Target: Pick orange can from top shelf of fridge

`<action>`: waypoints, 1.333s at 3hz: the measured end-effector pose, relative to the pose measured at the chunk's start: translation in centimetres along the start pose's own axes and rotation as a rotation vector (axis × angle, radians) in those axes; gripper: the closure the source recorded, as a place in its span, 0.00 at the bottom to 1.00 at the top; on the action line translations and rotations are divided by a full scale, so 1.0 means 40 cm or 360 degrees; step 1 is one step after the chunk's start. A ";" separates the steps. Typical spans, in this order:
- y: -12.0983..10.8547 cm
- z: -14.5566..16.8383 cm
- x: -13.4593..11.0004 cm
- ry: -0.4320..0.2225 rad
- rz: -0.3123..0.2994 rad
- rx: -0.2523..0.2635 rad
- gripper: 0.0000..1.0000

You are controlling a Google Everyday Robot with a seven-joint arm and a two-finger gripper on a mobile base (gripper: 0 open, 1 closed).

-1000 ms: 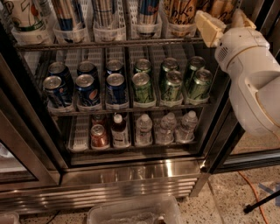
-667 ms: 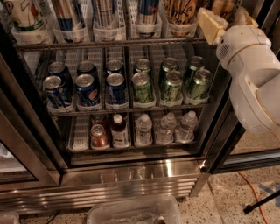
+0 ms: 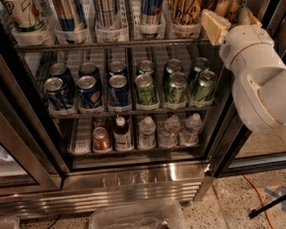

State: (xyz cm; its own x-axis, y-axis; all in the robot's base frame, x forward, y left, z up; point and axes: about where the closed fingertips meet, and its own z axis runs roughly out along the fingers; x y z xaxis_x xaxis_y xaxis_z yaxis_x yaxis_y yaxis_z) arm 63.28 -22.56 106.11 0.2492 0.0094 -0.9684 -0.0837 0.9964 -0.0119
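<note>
The fridge stands open in front of me. Its top shelf runs along the top of the view, with clear lane trays holding tall cans. An orange can with black lettering stands in the right-hand lane; its top is cut off by the frame. More orange-gold shapes show just right of it, partly hidden. My gripper is at the right end of the top shelf, just right of the orange can, at the end of the white arm. I cannot tell whether it touches a can.
Tall blue-and-silver cans fill the top shelf's middle lanes. Short blue cans and green cans sit on the middle rack, bottles on the lowest. A clear plastic bin and an orange cable lie on the floor.
</note>
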 end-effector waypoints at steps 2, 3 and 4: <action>0.002 0.022 -0.039 -0.0036 0.0010 0.0037 0.26; 0.012 0.026 -0.024 -0.0005 -0.0023 0.0041 0.26; 0.015 0.027 0.009 0.0046 -0.0036 0.0051 0.26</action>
State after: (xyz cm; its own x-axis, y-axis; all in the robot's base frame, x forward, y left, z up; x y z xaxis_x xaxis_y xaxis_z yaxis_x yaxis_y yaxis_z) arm 64.35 -21.88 106.04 0.2229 -0.0149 -0.9747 -0.0471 0.9986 -0.0260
